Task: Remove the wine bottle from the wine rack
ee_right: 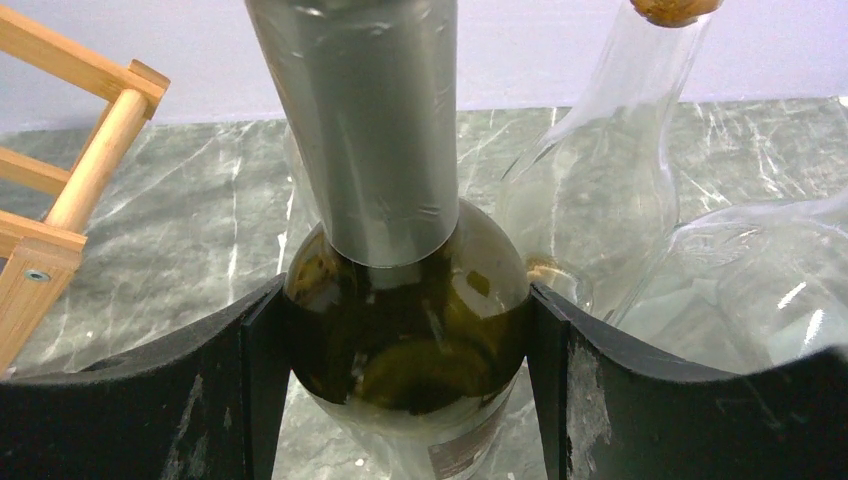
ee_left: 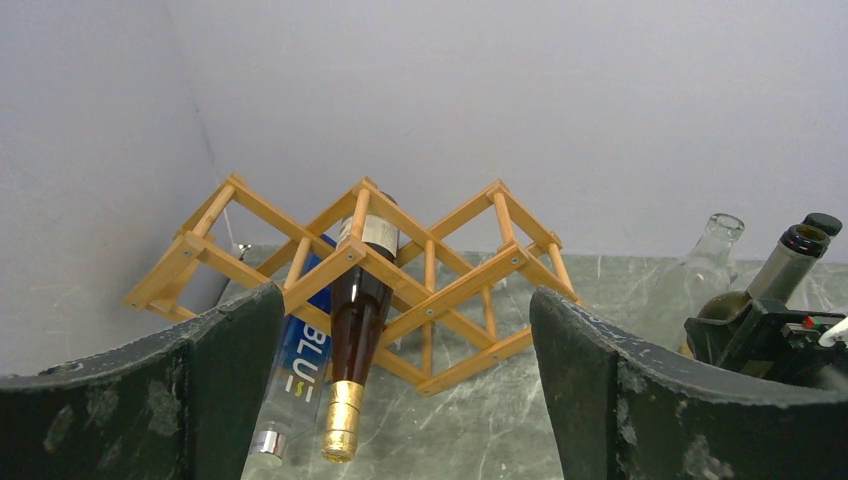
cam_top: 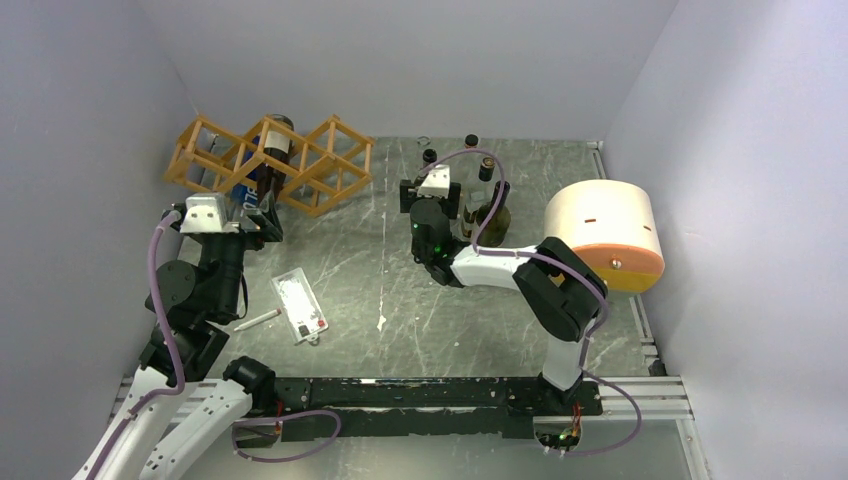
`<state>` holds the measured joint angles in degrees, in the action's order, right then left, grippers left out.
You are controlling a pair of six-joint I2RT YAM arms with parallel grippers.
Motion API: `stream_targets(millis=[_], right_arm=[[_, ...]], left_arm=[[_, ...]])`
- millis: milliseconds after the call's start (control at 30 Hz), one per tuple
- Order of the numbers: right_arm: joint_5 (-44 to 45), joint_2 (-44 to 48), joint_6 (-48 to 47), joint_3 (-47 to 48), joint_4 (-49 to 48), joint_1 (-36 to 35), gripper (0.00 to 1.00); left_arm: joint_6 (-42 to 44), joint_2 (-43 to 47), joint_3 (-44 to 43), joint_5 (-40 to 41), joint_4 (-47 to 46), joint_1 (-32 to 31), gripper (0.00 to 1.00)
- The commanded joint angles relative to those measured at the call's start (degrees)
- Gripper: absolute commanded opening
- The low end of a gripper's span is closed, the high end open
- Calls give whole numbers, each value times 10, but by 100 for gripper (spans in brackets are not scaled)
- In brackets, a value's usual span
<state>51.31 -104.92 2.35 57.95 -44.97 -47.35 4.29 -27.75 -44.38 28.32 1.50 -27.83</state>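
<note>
The orange-brown wooden wine rack (cam_top: 270,160) stands at the back left and also shows in the left wrist view (ee_left: 440,270). A dark brown wine bottle (ee_left: 355,320) with a gold foil neck lies in its middle cell, neck pointing toward me. A blue bottle (ee_left: 298,365) lies beside it on the left. My left gripper (cam_top: 258,215) is open and empty just in front of both necks (ee_left: 405,300). My right gripper (cam_top: 418,192) is shut on the shoulder of an upright dark green bottle (ee_right: 405,330) with a grey foil neck, right of the rack.
Clear glass bottles (ee_right: 600,200) stand close behind the green bottle, and more bottles (cam_top: 490,205) stand at the back middle. A white drum with an orange face (cam_top: 605,235) lies at the right. A white card (cam_top: 300,305) and a pen (cam_top: 258,320) lie on the table.
</note>
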Motion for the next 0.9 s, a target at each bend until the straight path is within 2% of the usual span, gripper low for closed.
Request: stream_targets(millis=[0, 100, 267, 500, 867], right_arm=[[2, -5, 16, 17, -36, 3, 35], [0, -5, 20, 16, -29, 3, 41], [-11, 9, 22, 17, -3, 3, 71], [-34, 41, 36, 22, 61, 3, 97], [-96, 115, 57, 24, 177, 3, 100]], left_arm=[[5, 2, 5, 9, -24, 2, 96], [5, 1, 6, 10, -24, 2, 96], [5, 0, 6, 10, -25, 2, 95], [4, -3, 6, 8, -23, 2, 95], [6, -12, 7, 14, -22, 3, 95]])
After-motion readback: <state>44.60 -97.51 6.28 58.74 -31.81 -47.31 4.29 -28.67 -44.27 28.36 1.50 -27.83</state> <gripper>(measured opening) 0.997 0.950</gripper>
